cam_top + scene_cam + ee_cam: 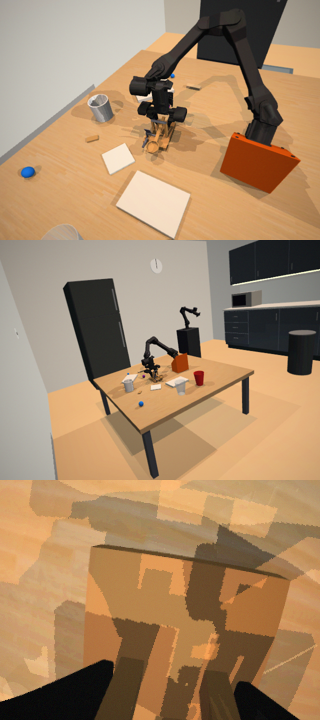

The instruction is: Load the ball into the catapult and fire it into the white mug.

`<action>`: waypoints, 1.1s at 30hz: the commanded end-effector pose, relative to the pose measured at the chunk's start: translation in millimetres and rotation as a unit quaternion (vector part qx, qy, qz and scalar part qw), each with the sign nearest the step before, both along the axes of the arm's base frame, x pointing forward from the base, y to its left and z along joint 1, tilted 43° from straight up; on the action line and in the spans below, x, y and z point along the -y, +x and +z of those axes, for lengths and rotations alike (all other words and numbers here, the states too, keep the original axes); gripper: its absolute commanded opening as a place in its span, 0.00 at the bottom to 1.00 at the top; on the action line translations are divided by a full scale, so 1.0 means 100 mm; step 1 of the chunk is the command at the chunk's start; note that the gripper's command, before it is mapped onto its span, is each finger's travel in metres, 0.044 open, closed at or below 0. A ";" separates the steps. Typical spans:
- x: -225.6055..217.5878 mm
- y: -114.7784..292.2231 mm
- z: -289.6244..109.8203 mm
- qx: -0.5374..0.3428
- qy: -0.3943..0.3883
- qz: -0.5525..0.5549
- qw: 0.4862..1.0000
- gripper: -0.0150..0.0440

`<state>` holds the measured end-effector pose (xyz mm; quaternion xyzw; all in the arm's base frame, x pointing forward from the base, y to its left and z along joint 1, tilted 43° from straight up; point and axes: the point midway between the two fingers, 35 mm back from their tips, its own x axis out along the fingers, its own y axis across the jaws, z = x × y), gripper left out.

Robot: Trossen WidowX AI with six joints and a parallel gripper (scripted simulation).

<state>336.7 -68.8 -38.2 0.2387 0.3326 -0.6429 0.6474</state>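
Observation:
The wooden catapult [159, 138] [155, 378] [180, 634] stands on the table [64, 196] in the middle, its round cup [151, 146] pointing toward the near side. I see no ball in the cup. My gripper [162, 120] [152, 370] reaches down from above and is shut on the catapult's frame. The white mug [100, 107] [128, 385] stands upright to the left of the catapult. A blue ball [27, 171] [140, 403] lies far left near the table edge. A small blue ball [172, 75] [127, 373] lies behind the arm. A purple ball [143, 375] lies near the gripper.
Two white slabs [118, 158] [153, 202] lie in front of the catapult and a third [143, 98] behind it. Small wooden blocks [91, 138] [193, 86] lie about. The orange arm base [258, 165] is at the right. A clear cup [180, 387] and a red cup [198, 377] stand nearby.

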 end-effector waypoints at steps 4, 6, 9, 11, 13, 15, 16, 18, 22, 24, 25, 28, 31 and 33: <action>-0.01 0.00 0.01 0.001 -0.001 0.001 1.000 0.70; -0.01 0.00 0.01 0.001 -0.001 0.001 1.000 0.79; -0.08 0.02 0.08 0.001 0.000 0.001 1.000 0.92; -0.29 0.06 0.29 0.000 0.002 0.001 1.000 1.00; -0.52 0.06 0.55 0.000 0.003 0.000 1.000 1.00; -0.66 0.04 0.71 -0.001 0.002 0.000 1.000 1.00; -0.68 0.03 0.74 -0.001 0.002 0.000 1.000 1.00; -0.68 0.03 0.74 -0.001 0.002 0.000 1.000 1.00; -0.60 0.05 0.63 -0.001 0.001 0.006 1.000 1.00; -0.64 0.03 0.69 0.001 0.001 0.007 1.000 1.00; -0.65 0.03 0.71 0.001 0.001 0.008 1.000 1.00; -0.49 0.03 0.53 0.001 0.001 0.008 1.000 1.00; -0.33 0.01 0.36 0.001 0.000 0.008 1.000 1.00; -0.33 0.01 0.36 0.001 0.000 0.008 1.000 1.00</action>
